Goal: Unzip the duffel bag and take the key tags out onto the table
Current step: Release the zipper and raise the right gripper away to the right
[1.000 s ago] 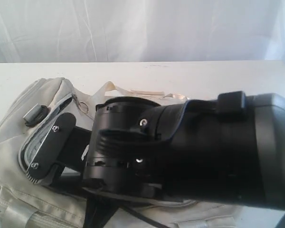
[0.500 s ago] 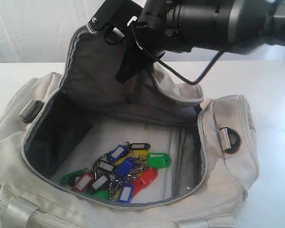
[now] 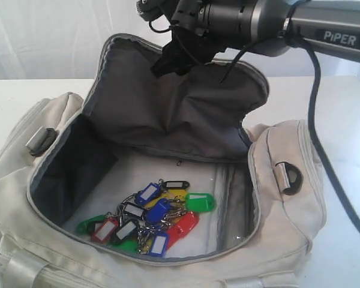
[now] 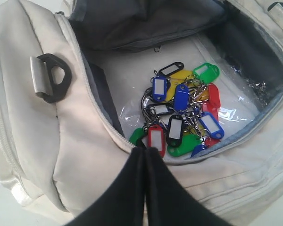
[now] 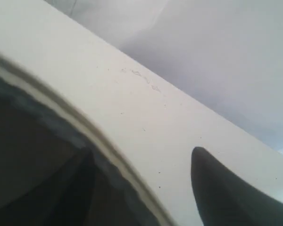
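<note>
Judging the key tags (image 3: 147, 219) light, loose & jangly inside the duffel bag (image 3: 288, 234), we'd pinch the bunch mid-cluster; left pincer (image 4: 144, 149) shut, right pincer (image 3: 165, 62) prob. parted by the flap (image 3: 174, 114).

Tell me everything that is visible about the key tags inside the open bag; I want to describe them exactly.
The key tags are a bunch of small plastic tags in blue, red, green, yellow and black, most with a white label window, joined by metal rings and short chains. They lie in a loose, tangled heap on the pale bottom of the open duffel bag. Only the bag's bottom touches them.
</note>
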`<state>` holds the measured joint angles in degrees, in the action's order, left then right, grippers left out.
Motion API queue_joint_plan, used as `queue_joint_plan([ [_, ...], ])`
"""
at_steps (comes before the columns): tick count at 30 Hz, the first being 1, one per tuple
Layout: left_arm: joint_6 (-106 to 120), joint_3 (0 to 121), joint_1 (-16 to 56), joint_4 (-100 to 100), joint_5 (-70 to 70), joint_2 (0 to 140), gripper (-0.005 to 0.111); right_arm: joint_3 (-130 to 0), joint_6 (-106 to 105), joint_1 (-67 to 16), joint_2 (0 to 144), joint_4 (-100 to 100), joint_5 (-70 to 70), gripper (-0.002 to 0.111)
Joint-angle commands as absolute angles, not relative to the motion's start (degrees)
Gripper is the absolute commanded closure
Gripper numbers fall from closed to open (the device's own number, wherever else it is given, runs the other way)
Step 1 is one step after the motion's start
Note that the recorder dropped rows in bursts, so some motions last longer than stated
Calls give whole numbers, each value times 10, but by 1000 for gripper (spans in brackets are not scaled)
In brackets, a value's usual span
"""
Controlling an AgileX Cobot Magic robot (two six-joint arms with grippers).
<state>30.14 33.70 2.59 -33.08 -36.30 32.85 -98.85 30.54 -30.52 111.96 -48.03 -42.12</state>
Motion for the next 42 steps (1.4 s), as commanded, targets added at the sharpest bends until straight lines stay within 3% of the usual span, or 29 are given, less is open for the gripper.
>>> queue_joint_plan([
  [1, 297, 333, 30, -342, -368, 327, 107, -994, 319, -303, 1088, -489, -441, 51],
  [9, 297, 333, 30, -342, -368, 327, 107, -989, 238, -303, 1037, -358, -456, 56],
  [15, 297, 333, 30, -344, -368, 327, 107, -965, -122, -303, 1032, 65, -494, 71],
  [18, 297, 333, 30, -345, -369, 327, 107, -957, -181, -303, 1061, 176, -499, 80],
  [22, 297, 333, 30, -345, -369, 327, 107, -957, -178, -308, 1103, 182, -416, 90],
  [26, 297, 333, 30, -346, -369, 327, 107, -957, -182, -322, 1140, 239, -321, 93],
  [34, 297, 333, 30, -346, -369, 327, 107, -960, -224, -336, 1180, 235, -355, 93],
  [42, 300, 333, 30, -346, -369, 327, 107, -959, -174, -332, 1047, 124, -379, 93],
])
